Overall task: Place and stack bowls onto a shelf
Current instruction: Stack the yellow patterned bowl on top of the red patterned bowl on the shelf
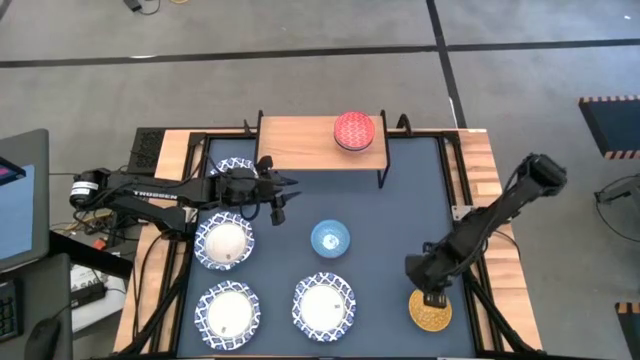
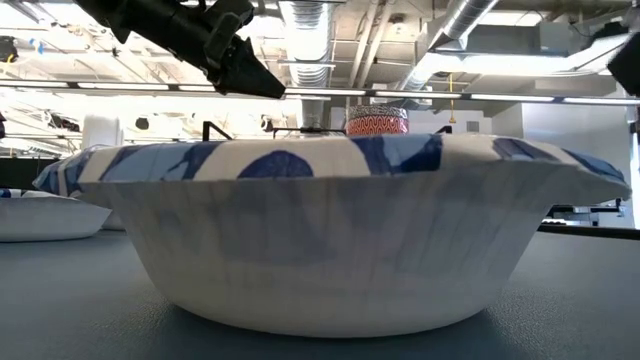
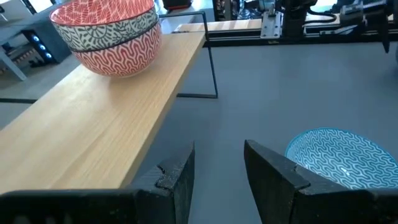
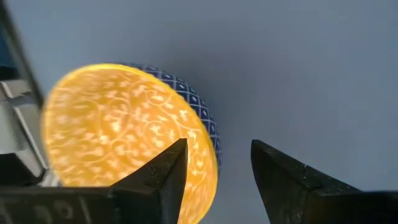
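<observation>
The wooden-topped shelf (image 1: 300, 143) stands at the table's far edge. On it sits a stack of two bowls, a grey patterned one with a red inside in a red patterned one. My left gripper (image 1: 283, 197) (image 3: 219, 152) hovers open just in front of the shelf, left of the light blue bowl (image 1: 330, 238) (image 3: 345, 155). Several white blue-rimmed bowls (image 1: 224, 243) (image 1: 228, 312) (image 1: 324, 306) rest on the table, and one (image 1: 235, 166) is partly under the left arm. My right gripper (image 1: 434, 296) (image 4: 219, 152) is open above the yellow bowl (image 1: 430, 312) (image 4: 118, 124). No grey-blue bowl shows plainly. My right gripper comes from above with its fingers either side of the yellow bowl's rim (image 4: 208, 165), one finger (image 4: 168, 171) over the inside and one (image 4: 280, 177) outside. I cannot tell whether it touches. The bowl sits on the table.
A dark blue lattice wall (image 4: 199, 115) shows under the yellow bowl's rim. Whether that wall is the bowl's own or another bowl's, I cannot tell. A white bowl (image 2: 350, 240) fills the low view. Free board lies left of the stacked bowls (image 3: 93, 130). Black frame rails (image 1: 450, 170) edge the table.
</observation>
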{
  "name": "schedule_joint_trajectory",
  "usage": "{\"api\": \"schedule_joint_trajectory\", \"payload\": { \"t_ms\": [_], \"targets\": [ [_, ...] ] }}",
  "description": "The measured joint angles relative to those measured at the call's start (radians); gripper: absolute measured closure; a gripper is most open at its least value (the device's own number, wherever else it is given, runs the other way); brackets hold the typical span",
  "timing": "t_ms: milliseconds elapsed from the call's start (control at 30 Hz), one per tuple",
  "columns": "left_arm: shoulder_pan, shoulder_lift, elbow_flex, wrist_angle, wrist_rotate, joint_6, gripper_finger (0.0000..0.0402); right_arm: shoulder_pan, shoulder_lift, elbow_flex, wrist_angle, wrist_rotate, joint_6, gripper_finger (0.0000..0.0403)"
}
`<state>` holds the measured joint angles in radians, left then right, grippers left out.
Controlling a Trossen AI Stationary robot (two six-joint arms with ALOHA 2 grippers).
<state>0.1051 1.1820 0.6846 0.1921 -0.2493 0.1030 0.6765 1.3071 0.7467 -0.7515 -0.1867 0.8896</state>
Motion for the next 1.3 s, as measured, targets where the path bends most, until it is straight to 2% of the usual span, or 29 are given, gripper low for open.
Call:
{"api": "schedule_joint_trajectory", "payload": {
  "t_ms": [167,367,467,600,700,800,900,1000,1133,1300],
  "targets": [
    [0.003,0.0,0.0,0.002,-0.001,0.009,0.0273,-0.03,0.081,0.0,0.0,-0.023,-0.073,0.0246],
    [0.019,0.0,0.0,0.005,-0.001,0.008,0.0273,-0.147,0.08,0.0,-0.018,-0.049,-0.205,0.0369],
    [0.026,0.0,0.0,0.01,-0.001,-0.017,0.0273,-0.212,0.038,0.007,-0.042,-0.018,-0.235,0.0368],
    [0.029,0.023,0.002,0.077,0.027,-0.057,0.0273,-0.276,-0.04,0.05,-0.092,0.145,-0.331,0.0363],
    [0.015,0.08,0.001,0.149,0.076,-0.053,0.0273,-0.337,-0.099,0.076,-0.071,0.367,-0.376,0.0361],
    [-0.002,0.167,0.002,0.269,0.092,-0.035,0.0273,-0.412,-0.141,0.097,0.042,0.592,-0.389,0.036],
    [-0.005,0.252,0.027,0.365,0.087,-0.031,0.0273,-0.48,-0.163,0.099,0.181,0.744,-0.423,0.0359],
    [-0.005,0.302,0.071,0.39,0.08,-0.024,0.0273,-0.533,-0.16,0.099,0.324,0.887,-0.493,0.0359],
    [-0.006,0.311,0.108,0.351,0.001,-0.01,0.0273,-0.61,-0.153,0.112,0.491,1.002,-0.71,0.0359],
    [-0.005,0.279,0.114,0.26,-0.114,-0.018,0.0273,-0.742,-0.157,0.241,0.577,0.988,-0.909,0.0359]
  ]
}}
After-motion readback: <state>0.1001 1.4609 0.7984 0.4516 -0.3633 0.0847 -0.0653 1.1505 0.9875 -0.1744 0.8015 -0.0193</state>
